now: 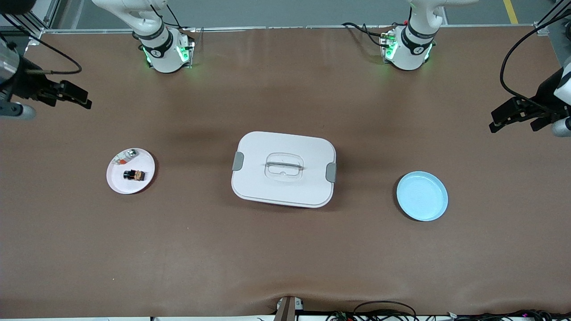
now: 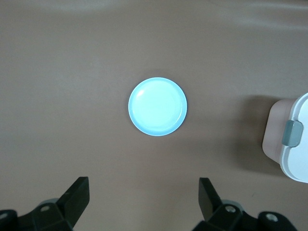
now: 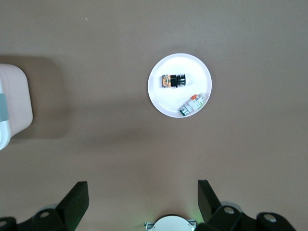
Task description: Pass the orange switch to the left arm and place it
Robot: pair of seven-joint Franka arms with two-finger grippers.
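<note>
- Status: the transfer is not yet begun, judging by the layout. No part is held, and both arms are raised at the ends of the desk [image 1: 285, 267].
- Switch [image 1: 134, 174]: lies on its side on the white plate [image 1: 117, 185], toward the right arm's end of the desk. It touches nothing but the plate.
- Second part: a small silver-and-red piece [image 1: 126, 155] shares the white plate, just beside the switch and farther from the front camera. It is not the target.
- Box [image 1: 283, 169]: stands mid-desk, lid on, grey latches at both ends, between the white plate and the blue plate [image 1: 422, 195].
- Blue plate: lies toward the left arm's end of the desk, with nothing on it. It is the likely destination.
- Right gripper [image 1: 76, 96]: hangs over bare desk at its own end, fingers [image 3: 77, 199] apart, holding nothing. The white plate is well apart from it.
- Left gripper [image 1: 506, 117]: hangs over bare desk at its own end, fingers [image 2: 77, 198] apart, holding nothing. The blue plate is well apart from it.
- Remaining steps, as judged: right arm picks the switch; the arms hand it over clear of the box; left arm sets it on the blue plate.
- Writing: no brand, label or text is readable on the box, plates or parts. A small mark on each arm base cannot be made out.
</note>
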